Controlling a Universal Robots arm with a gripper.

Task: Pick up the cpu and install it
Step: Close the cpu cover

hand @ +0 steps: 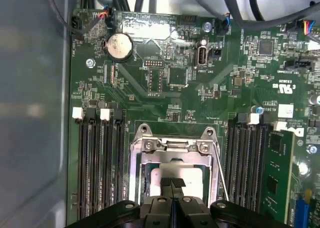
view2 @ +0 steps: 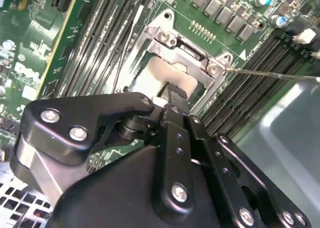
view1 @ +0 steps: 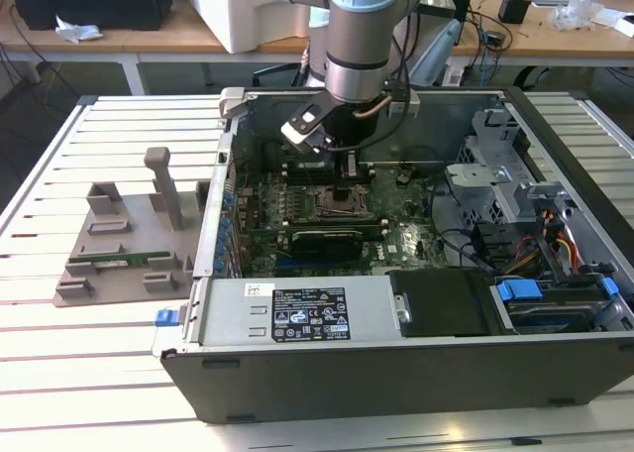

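Note:
The cpu [hand: 192, 180] is a pale silvery square lying flat inside the metal socket frame [hand: 150, 145] on the green motherboard. In the second wrist view the cpu [view2: 152, 73] shows in the same frame [view2: 165, 38]. My gripper [hand: 173, 183] hangs straight over it with its two black fingers pressed together, their tips at the chip's top face; I cannot tell whether they touch it. In the exterior view the gripper [view1: 352, 171] reaches down into the open computer case, just above the socket [view1: 342, 202].
Memory slots [hand: 100, 163] flank the socket, with a green stick [hand: 277, 173] seated beside them. A thin socket lever [hand: 220, 175] stands near the frame. A grey holder block [view1: 129, 234] sits on the exterior view's left, and a drive cage [view1: 495, 174] and cables crowd the case.

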